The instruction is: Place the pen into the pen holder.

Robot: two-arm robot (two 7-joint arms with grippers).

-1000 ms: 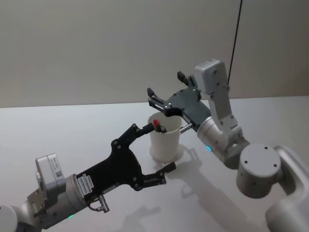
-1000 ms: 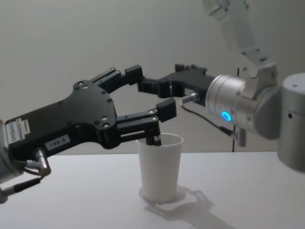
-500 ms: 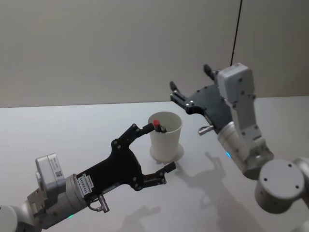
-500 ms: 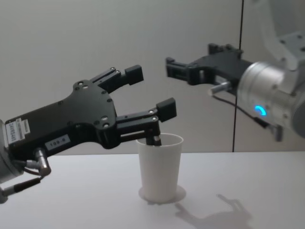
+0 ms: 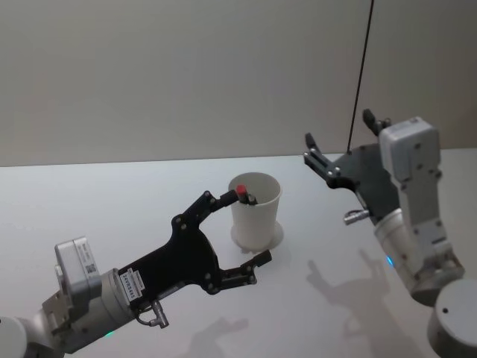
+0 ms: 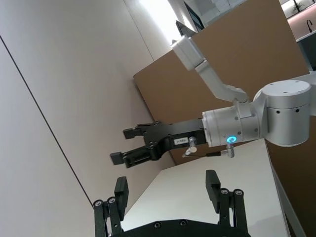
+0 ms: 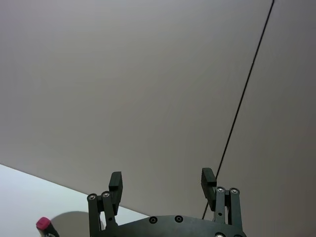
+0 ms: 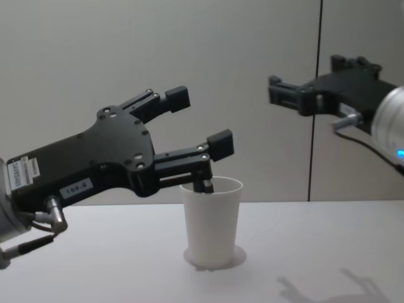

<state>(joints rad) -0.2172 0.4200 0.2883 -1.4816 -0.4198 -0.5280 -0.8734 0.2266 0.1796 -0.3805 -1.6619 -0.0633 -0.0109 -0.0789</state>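
Observation:
The pen holder (image 5: 256, 215), a plain white paper cup, stands upright mid-table. The pen (image 5: 242, 195), dark with a red cap, leans inside it against the rim on my left side. In the chest view the pen (image 8: 207, 185) pokes just above the pen holder's (image 8: 213, 222) rim. My left gripper (image 5: 242, 228) hovers open beside the cup on its near left, touching nothing. To the cup's right and well above the table, my right gripper (image 5: 339, 130) is open and holds nothing. The right wrist view catches the pen's red cap (image 7: 43, 223) below the right gripper (image 7: 161, 177).
The white table (image 5: 112, 201) runs back to a plain grey wall with a thin dark vertical line (image 5: 361, 67) on the right. The left wrist view shows my left gripper (image 6: 167, 182) and, farther off, the right gripper (image 6: 129, 150) against brown panels.
My right gripper has drawn away from above the cup, moving right, open and empty. The pen stays in the cup and the left arm has not moved.

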